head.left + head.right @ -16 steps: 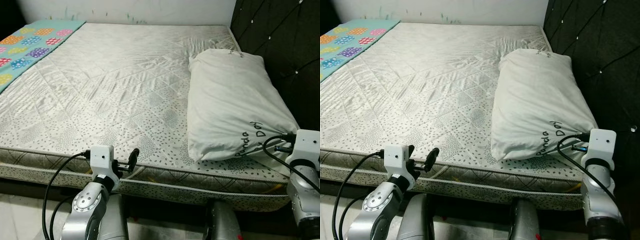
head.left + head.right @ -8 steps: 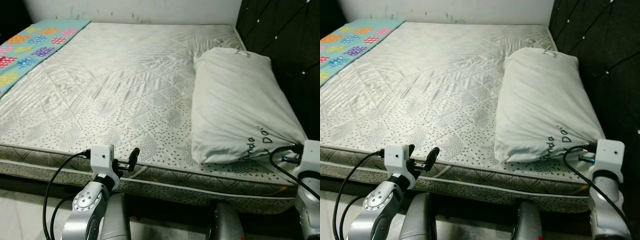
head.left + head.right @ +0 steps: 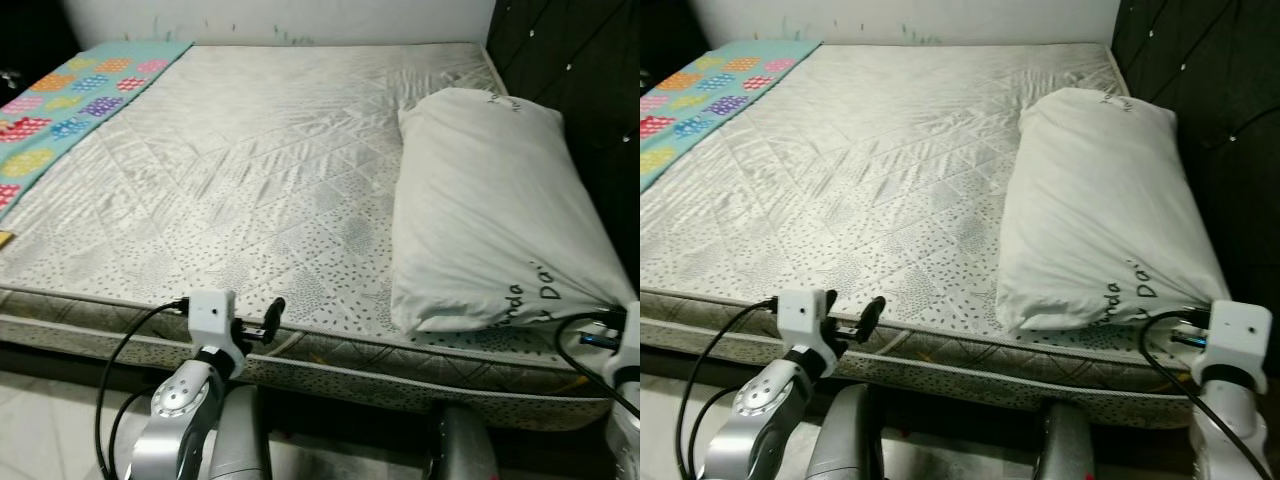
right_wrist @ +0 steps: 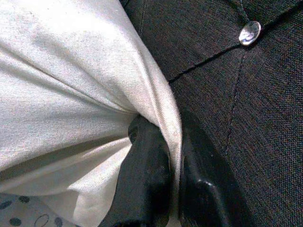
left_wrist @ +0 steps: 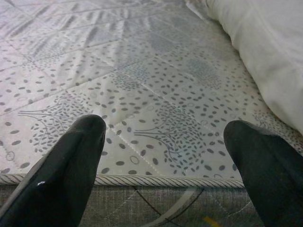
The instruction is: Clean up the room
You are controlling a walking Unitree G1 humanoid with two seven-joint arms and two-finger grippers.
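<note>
A white pillow [image 3: 490,200] with dark lettering lies on the right side of the grey patterned mattress [image 3: 250,170], along the dark headboard. My right gripper [image 4: 171,142] is shut on the pillow's near corner, with the fabric bunched between its two black fingers. Its wrist [image 3: 1232,335] sits just past the mattress's near right corner. My left gripper [image 5: 165,142] is open and level with the near edge of the mattress, left of the pillow, with nothing between its fingers [image 3: 272,312].
A teal blanket [image 3: 70,90] with coloured patches covers the far left of the bed. The tufted dark headboard [image 3: 590,60] runs along the right, and a white wall stands behind. Pale floor tiles [image 3: 50,420] show at the lower left.
The whole picture has slid right as the camera moved. My right gripper has stayed shut on the pillow's corner, and the left gripper has held its place at the mattress edge.
</note>
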